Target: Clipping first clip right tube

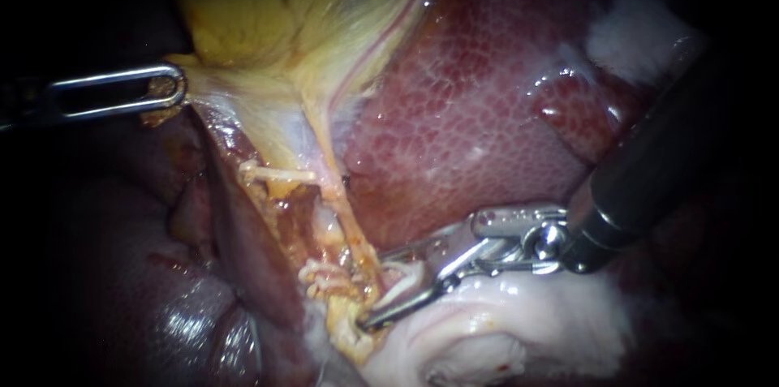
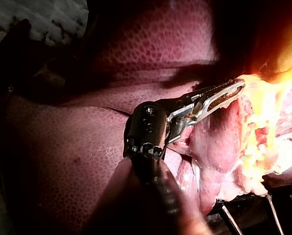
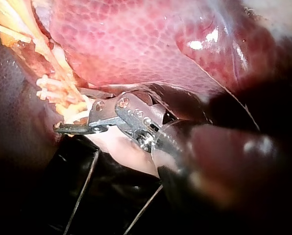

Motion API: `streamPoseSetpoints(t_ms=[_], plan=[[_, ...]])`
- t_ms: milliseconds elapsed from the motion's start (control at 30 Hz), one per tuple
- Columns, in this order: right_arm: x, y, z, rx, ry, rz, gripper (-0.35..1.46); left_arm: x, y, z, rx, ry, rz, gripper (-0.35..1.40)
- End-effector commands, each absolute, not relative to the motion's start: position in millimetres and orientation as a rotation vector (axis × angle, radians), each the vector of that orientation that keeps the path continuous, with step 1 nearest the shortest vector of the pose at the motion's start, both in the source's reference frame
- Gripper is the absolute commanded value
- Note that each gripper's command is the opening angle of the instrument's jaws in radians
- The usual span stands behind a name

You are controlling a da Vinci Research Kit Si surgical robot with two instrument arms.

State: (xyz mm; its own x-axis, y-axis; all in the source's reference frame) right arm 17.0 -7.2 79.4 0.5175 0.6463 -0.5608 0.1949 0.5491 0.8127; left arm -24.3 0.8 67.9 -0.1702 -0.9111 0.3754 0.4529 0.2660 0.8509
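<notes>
Where right instrument (image 1: 376, 293) straddles stringy tube (image 1: 350, 225), glossy mottled liver (image 1: 471, 111)

The liver (image 1: 479, 111) is showing deep red with a fine, paler honeycomb pattern. The gallbladder (image 1: 276, 6) is glowing pale yellow — the left instrument (image 1: 174, 88) and right instrument (image 1: 381, 294) are gleaming silver, the right one's shaft running black.

The left instrument (image 1: 170, 87) ends in bright, polished metal, and the right instrument (image 1: 388, 290) pairs a dark, matt shaft with a shiny metal tip. The liver (image 1: 471, 111) is wet and glossy with a fine mottled grain. The gallbladder (image 1: 268, 6) is smooth with a dull sheen, and the pale tissue (image 1: 519, 322) looks soft and fibrous.
</notes>
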Motion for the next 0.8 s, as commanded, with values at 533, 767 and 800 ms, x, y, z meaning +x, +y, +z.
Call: streamPoseSetpoints(t_ms=[533,767,800], plan=[[17.2,-6.0,79.5,0.991,1.043,0.358,0.13,-24.3,0.8,67.9,0.512,-1.196,-1.305,-0.35],[16.1,-3.0,79.6,0.94,1.008,0.396,-0.35,-24.3,0.8,67.9,0.512,-1.196,-1.305,-0.35],[15.9,-3.0,79.7,0.942,1.002,0.399,-0.35,-24.3,0.8,67.9,0.512,-1.196,-1.305,-0.35]])
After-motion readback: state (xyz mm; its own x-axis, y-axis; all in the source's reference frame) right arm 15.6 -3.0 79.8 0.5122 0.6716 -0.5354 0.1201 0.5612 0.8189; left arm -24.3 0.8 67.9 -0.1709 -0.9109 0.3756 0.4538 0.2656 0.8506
